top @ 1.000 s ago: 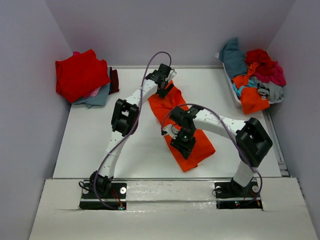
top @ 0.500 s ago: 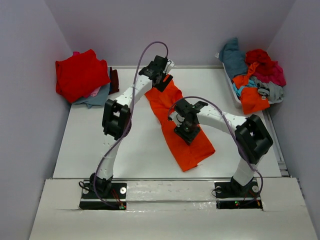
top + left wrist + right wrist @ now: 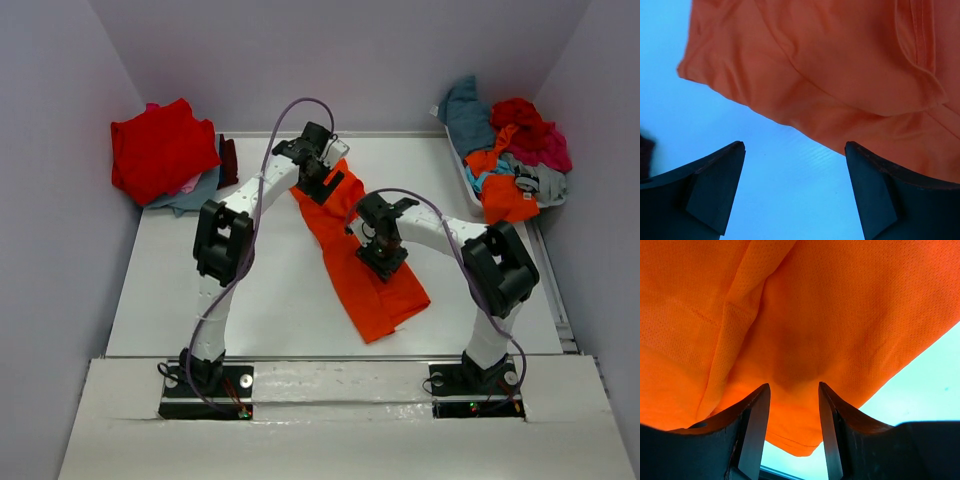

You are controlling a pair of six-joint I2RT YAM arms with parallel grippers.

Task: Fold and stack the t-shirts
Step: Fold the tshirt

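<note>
A bright orange t-shirt (image 3: 368,292) lies in a long diagonal band across the middle of the table. My left gripper (image 3: 326,182) is at its far end, jaws wide open. In the left wrist view bare table shows between the fingers of the left gripper (image 3: 795,146), and the shirt's edge (image 3: 840,70) lies just past them. My right gripper (image 3: 384,254) is over the shirt's middle. In the right wrist view the right gripper (image 3: 794,386) stands half open, tips down at the orange cloth (image 3: 815,305), which lies smooth between them.
A folded red t-shirt (image 3: 160,148) tops a stack at the back left, with teal-grey cloth (image 3: 195,195) under it and a dark garment (image 3: 229,160) beside it. A white basket (image 3: 468,185) at the back right holds several jumbled shirts (image 3: 510,150).
My right gripper has moved up the orange shirt from its near end to its middle. The left gripper shifted about at the far end, and the shirt's upper part has narrowed.
</note>
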